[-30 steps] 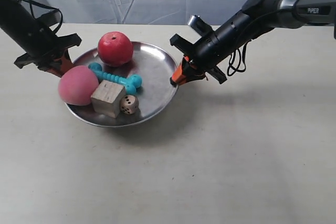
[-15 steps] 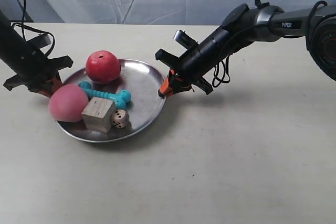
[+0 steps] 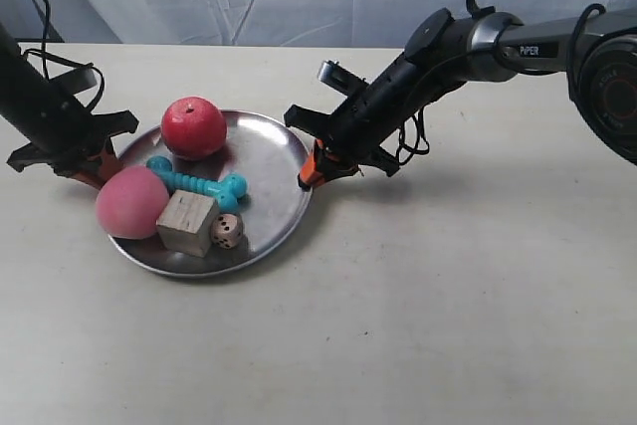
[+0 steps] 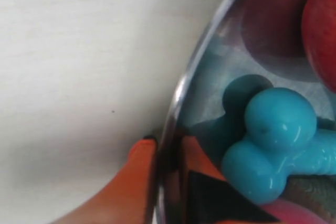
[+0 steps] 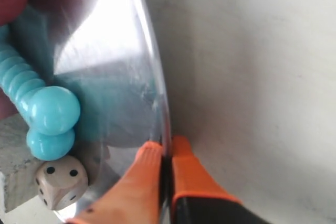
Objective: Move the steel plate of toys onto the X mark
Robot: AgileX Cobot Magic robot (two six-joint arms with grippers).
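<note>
**Item: steel plate of toys, pinched at opposite rims**

Location: the steel plate (image 3: 267,151) sits in the far-left part of the worktop (image 3: 448,306), nearer the far edge than the near one. I cannot tell whether it rests on the surface or hangs just above it. The X mark shows in no view.

Contents: red apple-like ball (image 3: 193,127), pink peach-like ball (image 3: 130,203), turquoise bone (image 3: 196,182), wooden cube (image 3: 186,223), die (image 3: 227,230). All lie loose, crowded toward the left side of the plate.

Hold: the left fingers (image 4: 137,169) are closed tight on the rim just beside one end of the bone. The right fingers (image 5: 148,174) are closed tight on the opposite rim, near the die. Only the thin metal edge lies between each pair.

Handling, as I judge it: stiff and fairly light, but polished and slippery, with a shallow lip. The two balls would likely roll at any tilt, and the load sits off-centre. The rim is the only purchase, so two opposed grips suit it. Carry level, both sides at one height, without jerks
</note>
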